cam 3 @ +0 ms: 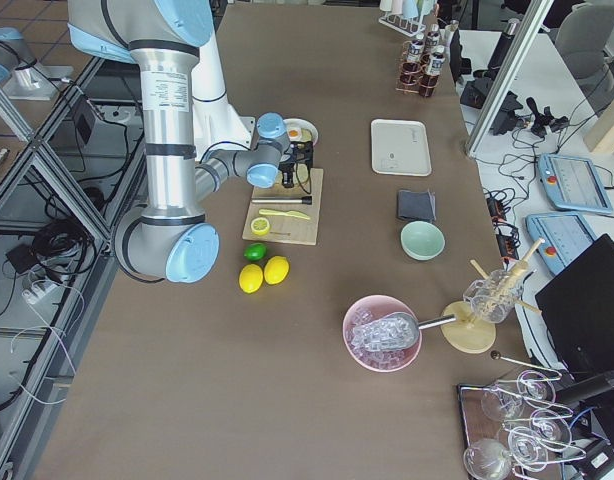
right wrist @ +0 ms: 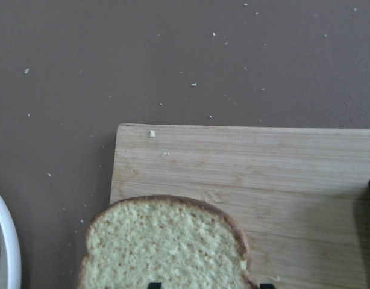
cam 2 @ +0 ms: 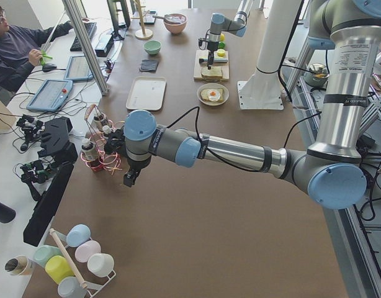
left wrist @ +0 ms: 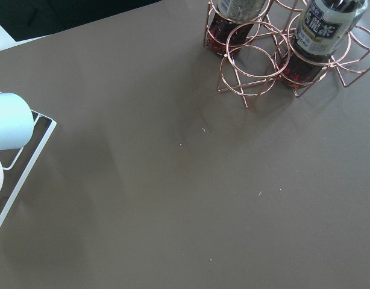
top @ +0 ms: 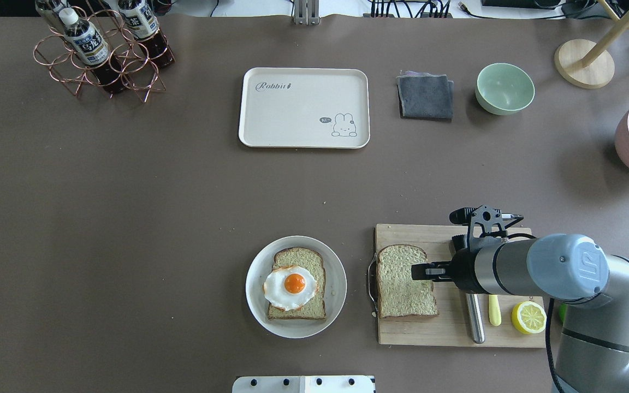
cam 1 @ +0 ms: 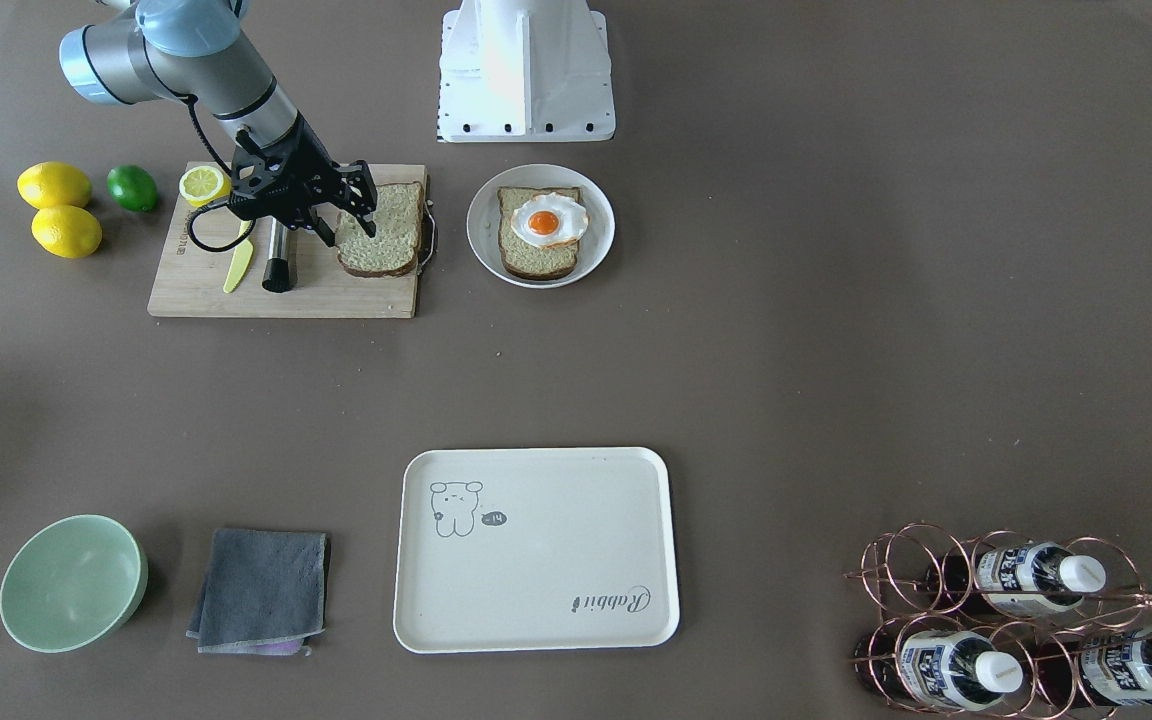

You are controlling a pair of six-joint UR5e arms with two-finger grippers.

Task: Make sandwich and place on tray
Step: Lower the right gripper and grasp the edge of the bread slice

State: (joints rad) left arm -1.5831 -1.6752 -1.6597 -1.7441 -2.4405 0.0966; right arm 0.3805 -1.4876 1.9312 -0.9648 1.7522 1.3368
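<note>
The bread slice [top: 406,281] lies lengthwise up the overhead frame, rounded end uppermost. The wrist view adds the right gripper [right wrist: 209,285], fingertips [right wrist: 152,286] wide apart, empty.

two square slices of speckled greenish-tan bread [cam 1: 391,240] [cam 1: 536,262], one white fried egg with an orange yolk [cam 1: 548,220], one cream-white rounded-rectangle tray [cam 1: 536,550], one small round white plate [cam 1: 484,225], one wooden cutting board [cam 1: 196,290]; at upper left two whole yellow lemons [cam 1: 54,185] [cam 1: 66,231], one green lime [cam 1: 132,188], one cut lemon half [cam 1: 204,185]; at lower left one mint-green bowl [cam 1: 73,582] and one folded grey cloth [cam 1: 261,588]; at lower right three white-capped bottles [cam 1: 1026,580].
</note>
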